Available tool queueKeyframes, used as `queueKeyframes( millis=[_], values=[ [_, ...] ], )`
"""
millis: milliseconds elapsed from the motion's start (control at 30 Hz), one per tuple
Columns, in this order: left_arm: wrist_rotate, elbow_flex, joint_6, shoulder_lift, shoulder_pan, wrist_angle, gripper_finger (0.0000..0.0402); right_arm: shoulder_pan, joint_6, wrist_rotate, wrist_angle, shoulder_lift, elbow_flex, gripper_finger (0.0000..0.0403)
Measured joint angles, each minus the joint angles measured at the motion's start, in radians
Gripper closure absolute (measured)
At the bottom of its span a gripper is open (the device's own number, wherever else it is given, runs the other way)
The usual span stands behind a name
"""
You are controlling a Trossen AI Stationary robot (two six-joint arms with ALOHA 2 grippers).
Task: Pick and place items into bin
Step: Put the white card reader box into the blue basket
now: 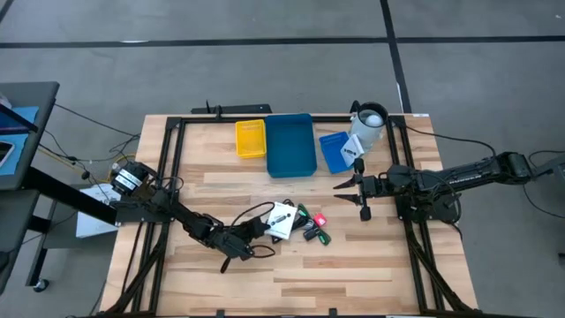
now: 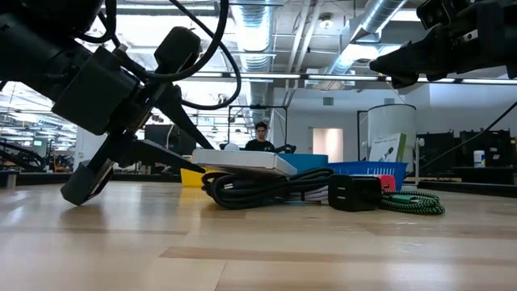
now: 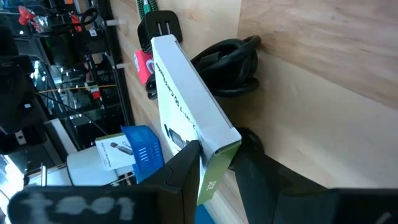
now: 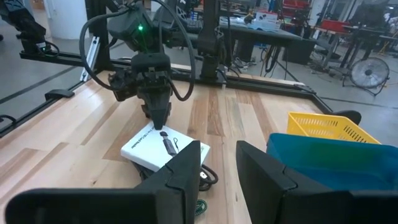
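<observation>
Wood worktop, bins along the far edge.
Left gripper (image 3: 214, 168) fingers are part-open around the white card package (image 1: 281, 218) at mid-worktop, edge-on for lifting; right gripper (image 1: 360, 196) hovers part-open, empty, near the blue bin (image 1: 290, 147).

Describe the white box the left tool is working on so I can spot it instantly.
On the table, look in front of the big blue bin, at the small pile near the left tool. The white box lies tilted on a coiled black cable; it is the only flat white thing there, beside small black, red and green pieces.
</observation>
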Motion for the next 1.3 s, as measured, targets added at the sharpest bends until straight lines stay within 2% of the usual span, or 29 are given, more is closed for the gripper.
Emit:
queueKeyframes(
  millis=[600,867,1300],
  values=[
    [-0.086,-0.001,0.0,0.0,-0.041,-0.002,0.0327,0.0,0.001,0.001,0.004,0.0,0.0,0.0304],
    [-0.164,-0.002,0.065,0.002,-0.066,-0.003,0.0337,0.0,0.001,0.093,0.017,0.0,0.0,0.0304],
    [-0.231,-0.002,0.061,0.002,-0.071,0.013,0.0352,0.0,-0.001,0.16,0.027,0.0,0.0,0.0304]
  ],
)
